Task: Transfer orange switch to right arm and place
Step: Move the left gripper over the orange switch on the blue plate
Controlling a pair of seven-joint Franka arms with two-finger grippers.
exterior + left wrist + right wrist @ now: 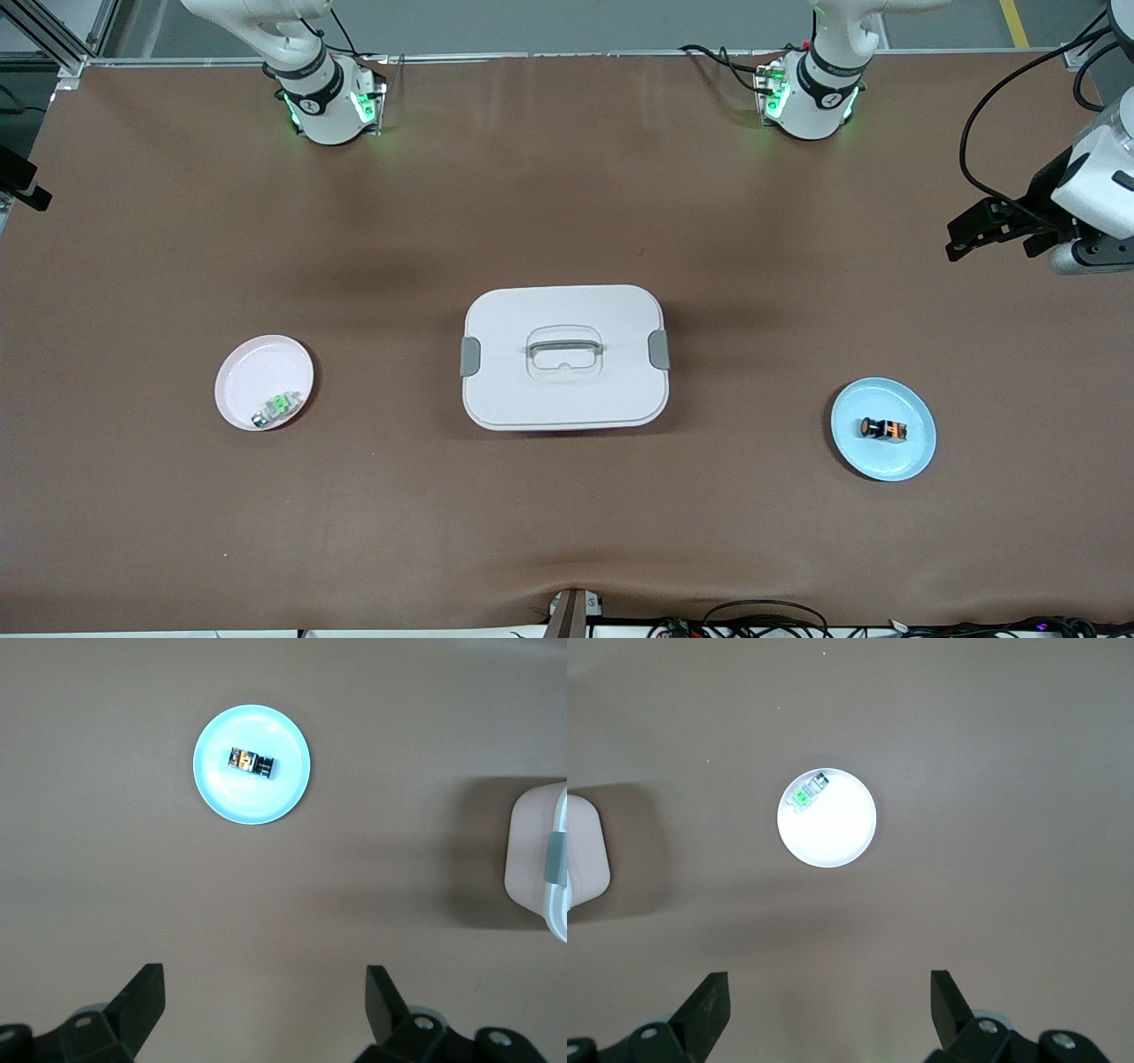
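Observation:
The orange switch [881,430], a tiny black block with an orange cap, lies on its side on a light blue plate [917,447] toward the left arm's end of the table. In the left wrist view the switch [252,762] lies on the plate [257,802]. My left gripper [266,979] is open and empty, high over bare table beside the plate; the front view shows it [957,239] at the table's edge. My right gripper [830,983] is open and empty, high over bare table, and just shows at the left edge of the front view.
A white lidded box [567,399] with a handle and grey clips stands mid-table; its edge shows in both wrist views [536,859] [585,850]. A pink plate [257,372] toward the right arm's end holds a silver-and-green switch [276,406] [806,793].

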